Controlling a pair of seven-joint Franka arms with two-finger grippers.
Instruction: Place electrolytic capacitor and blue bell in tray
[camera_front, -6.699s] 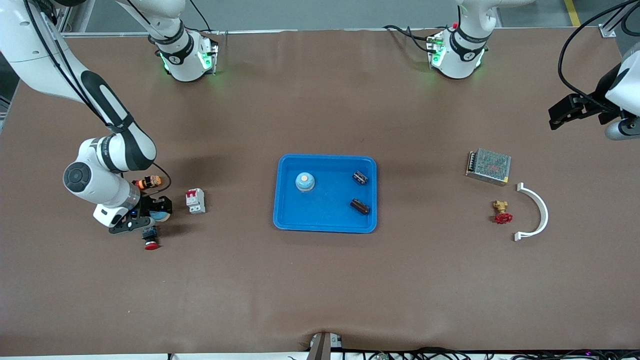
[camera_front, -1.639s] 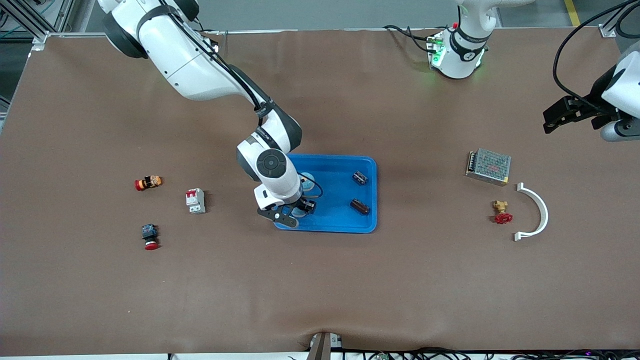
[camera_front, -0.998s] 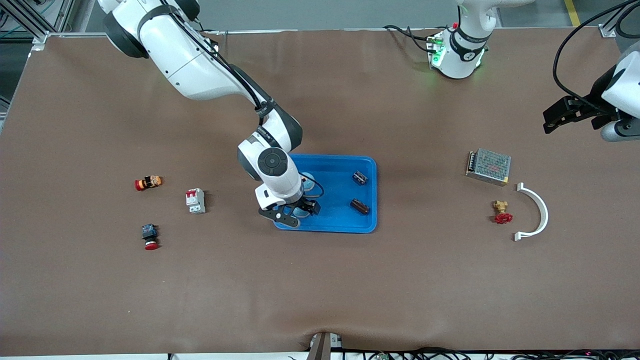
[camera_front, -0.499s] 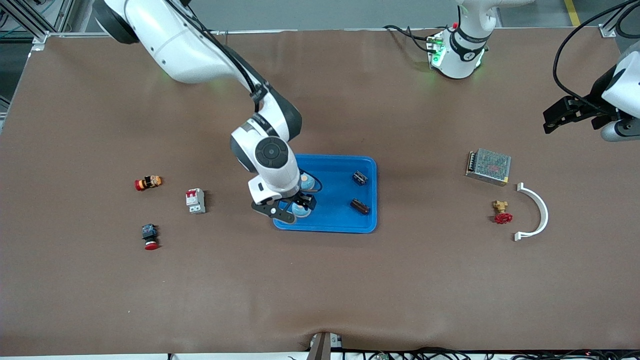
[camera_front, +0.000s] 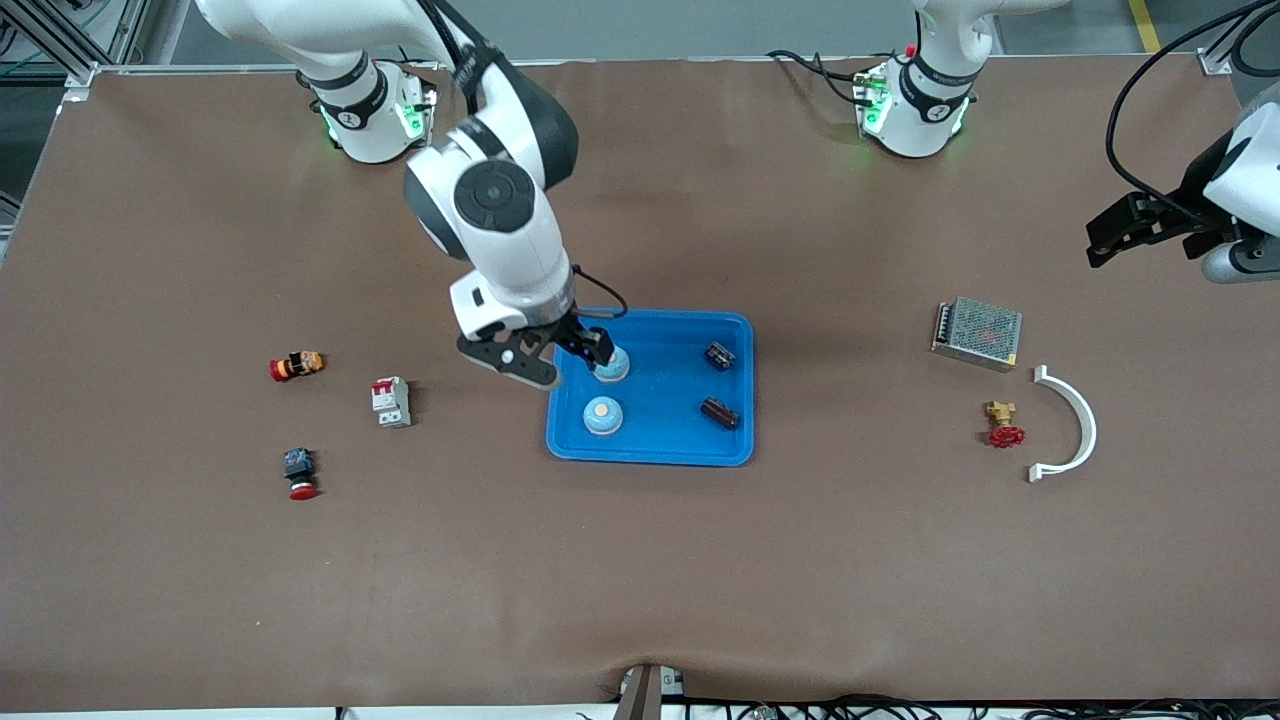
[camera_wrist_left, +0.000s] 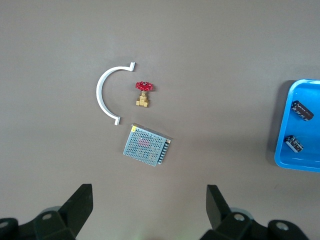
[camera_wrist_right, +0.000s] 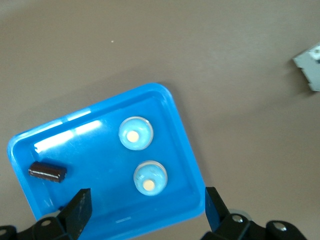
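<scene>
Blue plastic tray (camera_front: 680, 440) holds two domed bells (camera_front: 603, 416) (camera_wrist_right: 135, 133) and two dark capacitors (camera_front: 720, 412) (camera_front: 720, 355). My right gripper (camera_front: 560, 352) hangs over its ten-o'clock corner, fingers spread, empty, half hiding one bell. My left gripper (camera_wrist_left: 150, 210) waits open above bare table near the mesh box (camera_front: 977, 333).

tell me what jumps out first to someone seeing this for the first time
The bright-blue tray at the table's middle, holding two blue bells and two dark capacitors. The right hand hangs open over the tray's edge toward the right arm's end. The left hand waits open above the mesh-covered box.
</scene>
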